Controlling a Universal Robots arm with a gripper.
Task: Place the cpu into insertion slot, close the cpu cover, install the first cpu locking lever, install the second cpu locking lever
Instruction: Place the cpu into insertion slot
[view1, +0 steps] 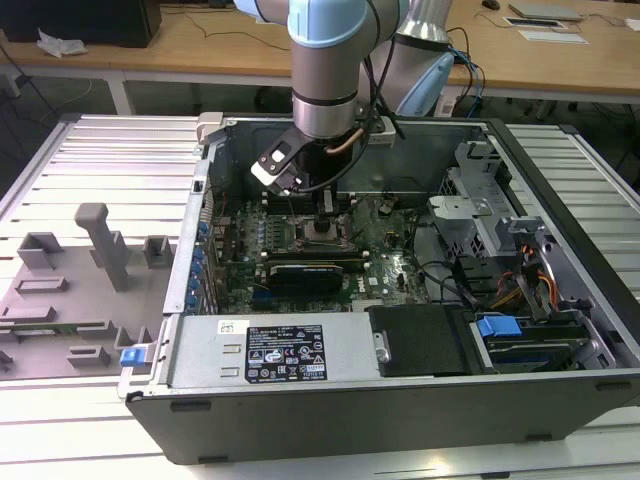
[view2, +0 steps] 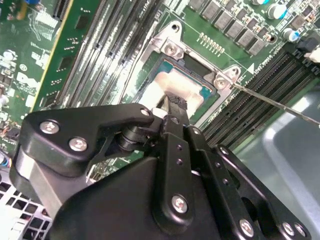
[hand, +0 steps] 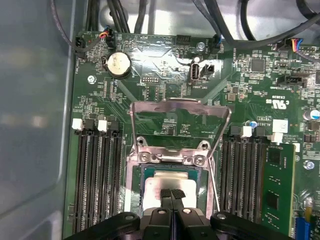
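Black pincer (hand: 172, 194), tips together, sits over the silvery-grey square cpu (hand: 169, 179); an off-centre push could tilt it.

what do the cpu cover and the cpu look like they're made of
The cpu cover: thin bare sheet metal, probably steel, judging by its bright silvery sheen and glints. The cpu: top looks like matte metal, pale silvery-grey with soft glare; its greenish rim suggests circuit-board laminate, though that is less certain.

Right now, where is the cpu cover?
In the first wrist view the cpu cover stands flipped open, hinged at the edge of the slot between the memory slots, with the cpu lying uncovered in the slot.
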